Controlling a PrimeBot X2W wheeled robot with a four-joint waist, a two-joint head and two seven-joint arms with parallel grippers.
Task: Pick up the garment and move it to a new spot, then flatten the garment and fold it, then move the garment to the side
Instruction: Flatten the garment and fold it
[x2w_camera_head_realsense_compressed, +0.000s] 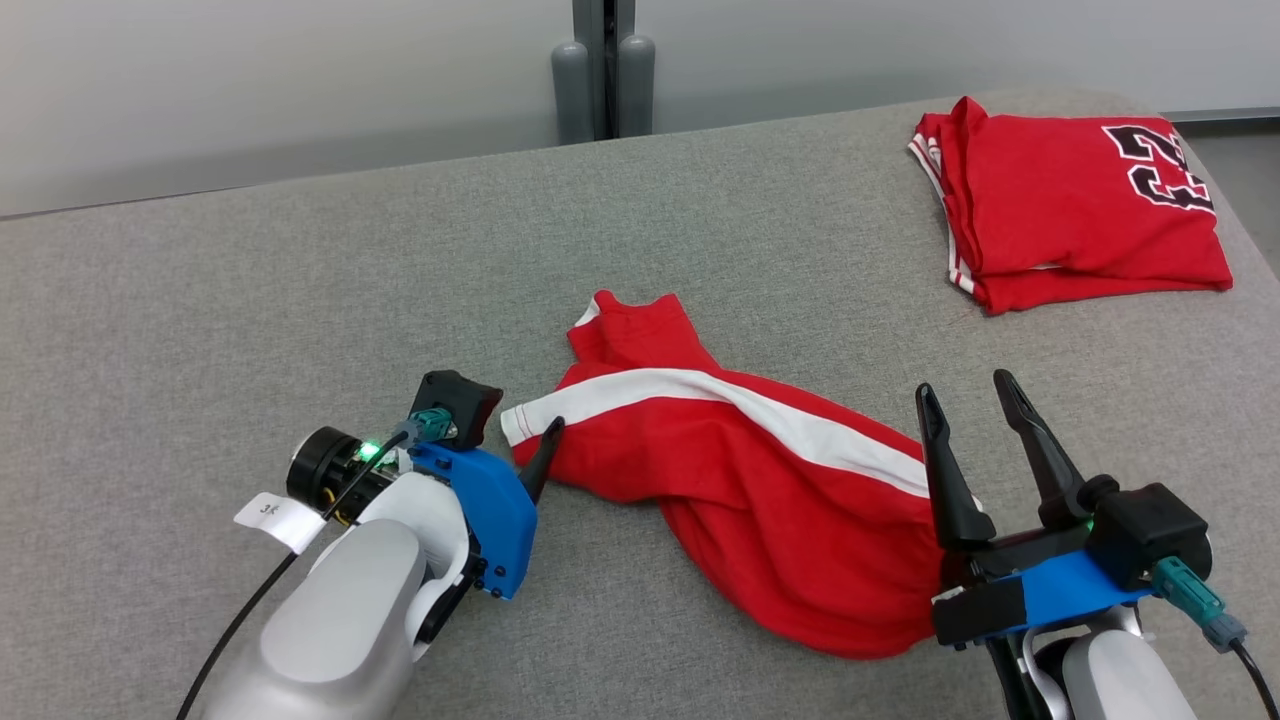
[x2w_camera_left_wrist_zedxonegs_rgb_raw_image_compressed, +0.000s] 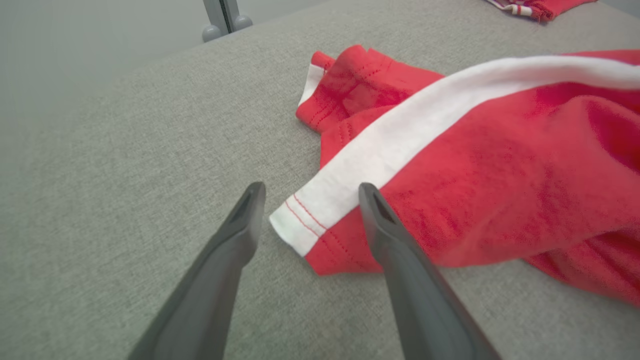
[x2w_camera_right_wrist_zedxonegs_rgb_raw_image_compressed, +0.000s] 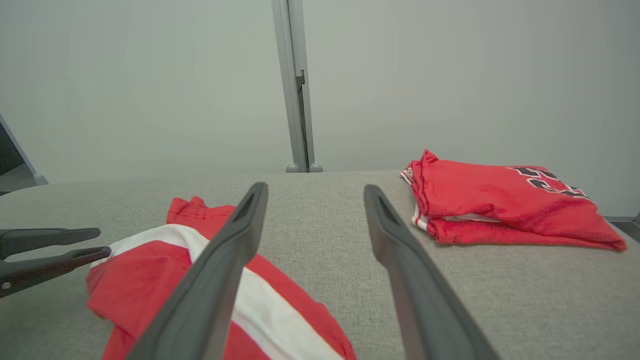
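The garment (x2w_camera_head_realsense_compressed: 1060, 210), a red jersey with black-and-white lettering and striped trim, lies folded at the far right of the grey padded table (x2w_camera_head_realsense_compressed: 300, 300); it also shows in the right wrist view (x2w_camera_right_wrist_zedxonegs_rgb_raw_image_compressed: 490, 200). A second red cloth piece with a broad white band (x2w_camera_head_realsense_compressed: 760, 480) lies crumpled mid-table. My left gripper (x2w_camera_head_realsense_compressed: 545, 435) is open at this piece's left end, the white hem corner (x2w_camera_left_wrist_zedxonegs_rgb_raw_image_compressed: 300, 225) between its fingers. My right gripper (x2w_camera_head_realsense_compressed: 964, 385) stands open over the piece's right end, well short of the jersey.
A grey post (x2w_camera_head_realsense_compressed: 603, 80) rises behind the table's far edge against a pale wall. The table's right edge runs just past the jersey. Bare grey surface spreads to the left and between the two red pieces.
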